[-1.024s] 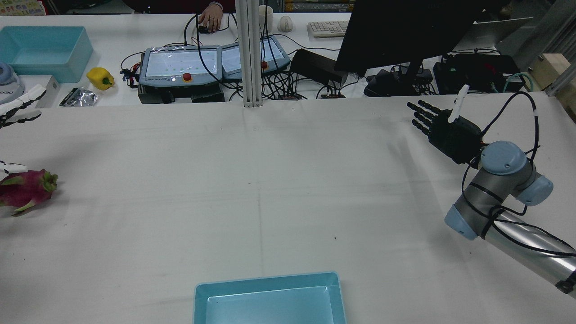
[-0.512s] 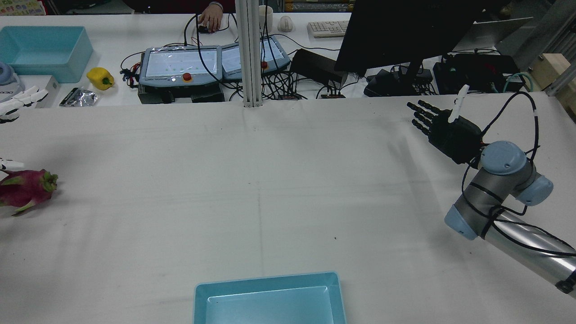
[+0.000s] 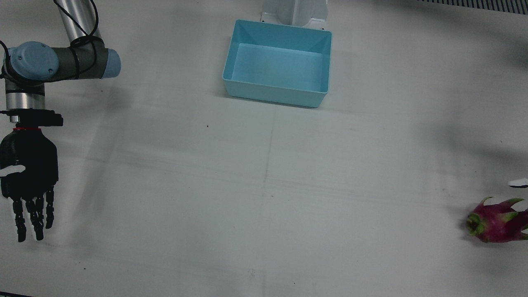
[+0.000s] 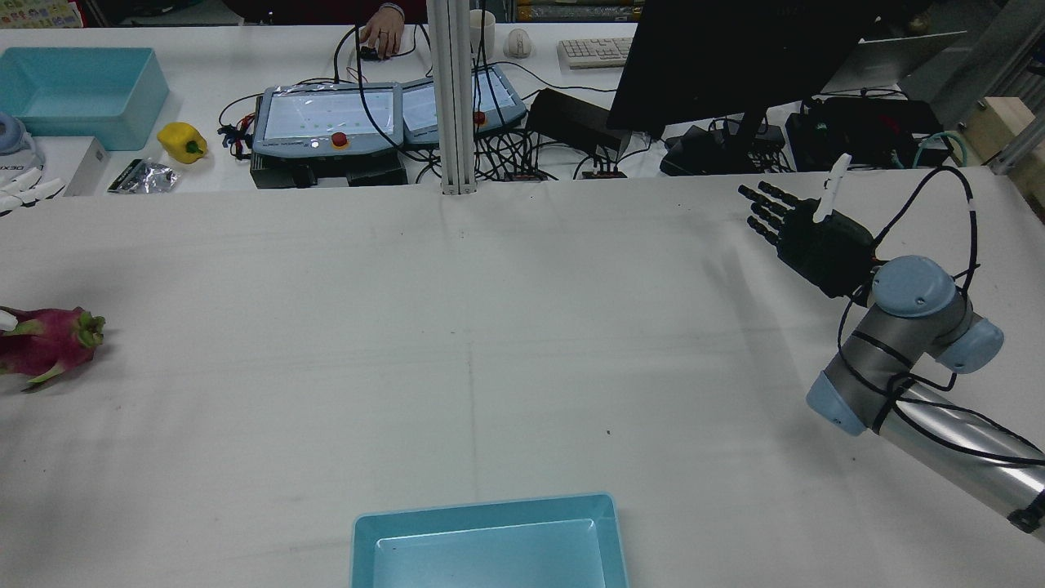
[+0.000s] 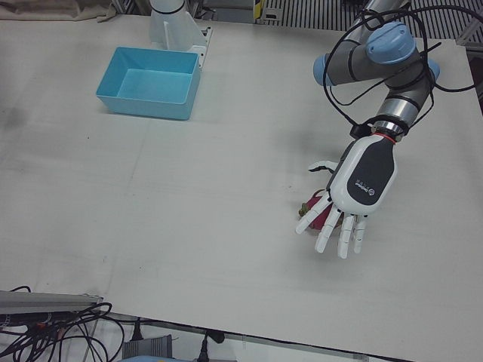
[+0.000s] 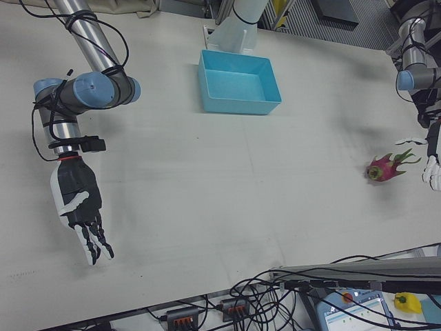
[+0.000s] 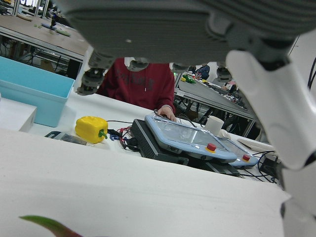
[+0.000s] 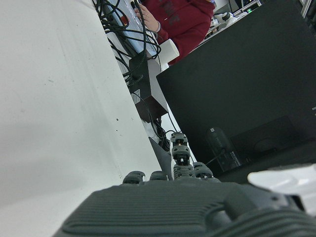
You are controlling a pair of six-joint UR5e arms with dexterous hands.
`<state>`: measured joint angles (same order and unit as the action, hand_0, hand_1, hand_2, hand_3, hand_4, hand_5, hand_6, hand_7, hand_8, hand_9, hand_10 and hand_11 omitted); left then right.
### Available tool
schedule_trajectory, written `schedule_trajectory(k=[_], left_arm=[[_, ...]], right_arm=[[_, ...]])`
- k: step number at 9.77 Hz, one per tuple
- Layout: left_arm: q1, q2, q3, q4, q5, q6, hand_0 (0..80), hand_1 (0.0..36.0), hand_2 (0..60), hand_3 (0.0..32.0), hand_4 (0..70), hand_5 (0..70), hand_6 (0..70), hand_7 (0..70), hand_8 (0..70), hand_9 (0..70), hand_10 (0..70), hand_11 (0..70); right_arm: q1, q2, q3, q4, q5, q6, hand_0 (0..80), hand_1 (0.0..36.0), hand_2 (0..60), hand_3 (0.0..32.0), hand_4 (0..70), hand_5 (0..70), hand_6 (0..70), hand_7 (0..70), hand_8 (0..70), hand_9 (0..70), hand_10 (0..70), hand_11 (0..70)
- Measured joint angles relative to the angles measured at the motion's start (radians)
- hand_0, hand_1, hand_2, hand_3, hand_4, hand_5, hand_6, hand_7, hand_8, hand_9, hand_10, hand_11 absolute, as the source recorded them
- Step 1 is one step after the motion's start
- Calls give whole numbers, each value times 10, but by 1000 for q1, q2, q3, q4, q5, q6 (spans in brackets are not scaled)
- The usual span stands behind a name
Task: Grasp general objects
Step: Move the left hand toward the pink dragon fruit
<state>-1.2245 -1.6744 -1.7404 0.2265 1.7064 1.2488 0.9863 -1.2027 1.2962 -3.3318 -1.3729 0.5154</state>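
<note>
Your white left hand [image 5: 355, 197] hangs palm-down with fingers spread and empty, while your black right hand [image 4: 804, 233] hovers flat, fingers extended and apart, holding nothing.

Left hand [image 5: 355, 197]: fingers spread, receded toward rear view's left edge | dragon fruit [image 4: 45, 340]: not moved

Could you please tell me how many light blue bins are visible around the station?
2. One blue bin sits on the work table near the arms' pedestals; a second blue bin stands on the operators' desk, left in the rear view.
</note>
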Motion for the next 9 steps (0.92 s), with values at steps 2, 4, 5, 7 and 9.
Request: schedule_trajectory(k=[2, 4, 5, 7, 9], left_arm=[[0, -8, -3, 104, -9, 35, 530, 250, 202, 220, 0, 0, 0, 0, 0, 0, 0, 0], [1, -25, -6, 211, -12, 50, 498, 221, 239, 288, 0, 0, 0, 0, 0, 0, 0, 0], [3, -29, -8, 238, -13, 58, 494, 197, 181, 296, 0, 0, 0, 0, 0, 0, 0, 0], [16, -32, -9, 249, -16, 100, 495, 215, 252, 278, 0, 0, 0, 0, 0, 0, 0, 0], [40, -32, -6, 243, -43, 130, 495, 188, 151, 276, 0, 0, 0, 0, 0, 0, 0, 0]], right_arm=[[0, 0, 0, 0, 0, 0, 0, 0, 0, 0, 0, 0, 0, 0, 0, 0, 0, 0], [0, 0, 0, 0, 0, 0, 0, 0, 0, 0, 0, 0, 0, 0, 0, 0, 0, 0], [0, 0, 0, 0, 0, 0, 0, 0, 0, 0, 0, 0, 0, 0, 0, 0, 0, 0], [0, 0, 0, 0, 0, 0, 0, 0, 0, 0, 0, 0, 0, 0, 0, 0, 0, 0], [0, 0, 0, 0, 0, 0, 0, 0, 0, 0, 0, 0, 0, 0, 0, 0, 0, 0]])
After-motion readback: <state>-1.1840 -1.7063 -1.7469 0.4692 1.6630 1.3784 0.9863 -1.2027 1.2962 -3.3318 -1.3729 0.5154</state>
